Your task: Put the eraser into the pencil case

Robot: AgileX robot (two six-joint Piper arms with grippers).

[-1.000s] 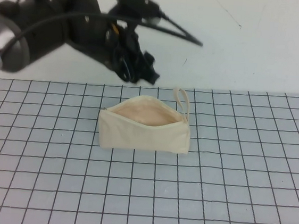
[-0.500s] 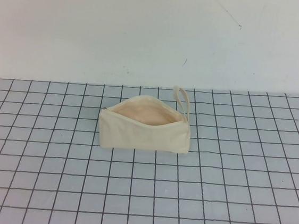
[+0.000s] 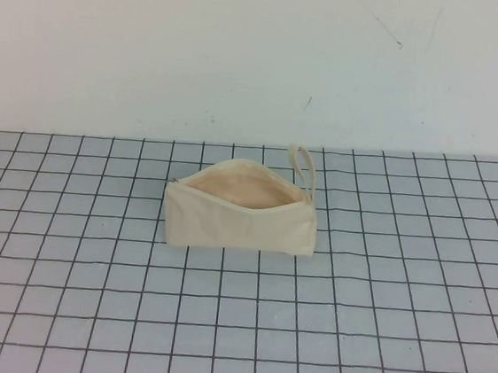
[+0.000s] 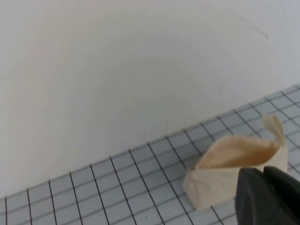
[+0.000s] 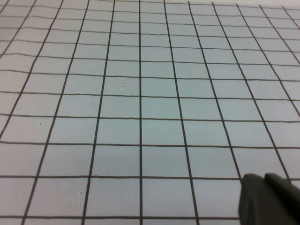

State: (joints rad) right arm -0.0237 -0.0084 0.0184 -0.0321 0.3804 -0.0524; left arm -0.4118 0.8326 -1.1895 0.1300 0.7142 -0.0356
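While only a dark corner of the left gripper (image 4: 267, 197) shows in the left wrist view, nothing there tells how it is set. It sits off to the left of the pencil case (image 3: 240, 211), apart from it, and it does not show in the high view at all. The right gripper (image 5: 269, 199) is also just a dark piece at the edge of the right wrist view, over bare squares of the grid mat (image 3: 395, 327).

The pencil case stands near the middle of the mat, close to its far edge. Its top gapes wide open, and the pale peach lining (image 3: 240, 191) shows inside. Its thin loop strap (image 3: 303, 171) sticks up at the right end.

Only lining can be seen inside the case. The near wall of the case hides its bottom, so what lies down there cannot be made out. The eraser does not show in any view.

Behind the mat is a plain white surface (image 3: 245, 52).
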